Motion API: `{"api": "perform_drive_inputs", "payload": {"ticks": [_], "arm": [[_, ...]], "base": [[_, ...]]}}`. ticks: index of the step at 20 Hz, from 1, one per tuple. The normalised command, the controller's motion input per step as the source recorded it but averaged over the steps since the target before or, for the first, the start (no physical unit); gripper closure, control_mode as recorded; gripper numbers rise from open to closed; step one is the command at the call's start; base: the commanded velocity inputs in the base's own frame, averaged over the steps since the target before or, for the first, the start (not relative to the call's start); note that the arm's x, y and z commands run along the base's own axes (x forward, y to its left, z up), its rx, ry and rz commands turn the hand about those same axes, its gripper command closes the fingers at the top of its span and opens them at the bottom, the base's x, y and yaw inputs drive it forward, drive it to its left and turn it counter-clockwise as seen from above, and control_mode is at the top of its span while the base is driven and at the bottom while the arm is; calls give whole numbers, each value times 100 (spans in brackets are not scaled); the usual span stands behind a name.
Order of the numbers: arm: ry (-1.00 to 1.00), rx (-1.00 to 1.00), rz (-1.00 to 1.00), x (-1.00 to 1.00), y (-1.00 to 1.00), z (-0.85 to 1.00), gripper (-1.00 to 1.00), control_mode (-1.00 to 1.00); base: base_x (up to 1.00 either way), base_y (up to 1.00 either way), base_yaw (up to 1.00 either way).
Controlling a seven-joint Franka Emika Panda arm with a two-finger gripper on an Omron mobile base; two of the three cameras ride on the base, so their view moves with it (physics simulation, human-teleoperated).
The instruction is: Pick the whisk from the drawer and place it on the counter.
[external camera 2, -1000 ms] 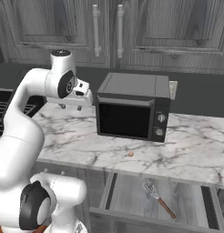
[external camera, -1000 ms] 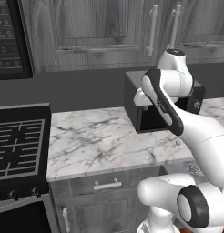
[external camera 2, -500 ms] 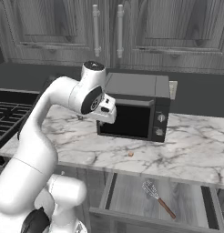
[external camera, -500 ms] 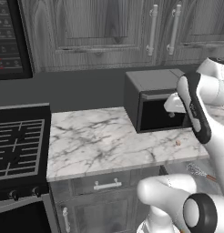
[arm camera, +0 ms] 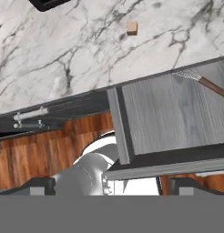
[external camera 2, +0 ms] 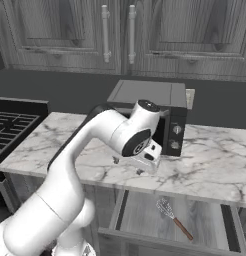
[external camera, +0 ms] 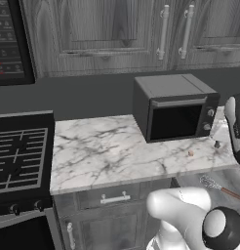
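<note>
- Gripper (external camera 2: pixel 140 167) is hanging over the desk's front edge, holding nothing; its opening is unclear.
- Whisk (external camera 2: pixel 173 218) is lying in the open drawer (external camera 2: pixel 145 212) below.
- Marble desk (external camera 2: pixel 215 170) is carrying the microwave (external camera: pixel 174 106) behind.

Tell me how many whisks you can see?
1. The whisk lies flat in the open drawer below the counter, wire head toward the counter. More could be hidden deeper in the drawer.
</note>
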Motion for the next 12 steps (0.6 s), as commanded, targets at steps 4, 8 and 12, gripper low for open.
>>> {"api": "perform_drive_inputs", "payload": {"ticks": [4, 8, 12], "arm": [[27, 0, -15, -15, -100, -78, -100, -100], [30, 0, -10, 0, -100, -99, -100, -100], [21, 0, -2, 0, -81, -100, -100, -100]], "base": [[0, 0, 0], [0, 0, 0], [0, 0, 0]]}}
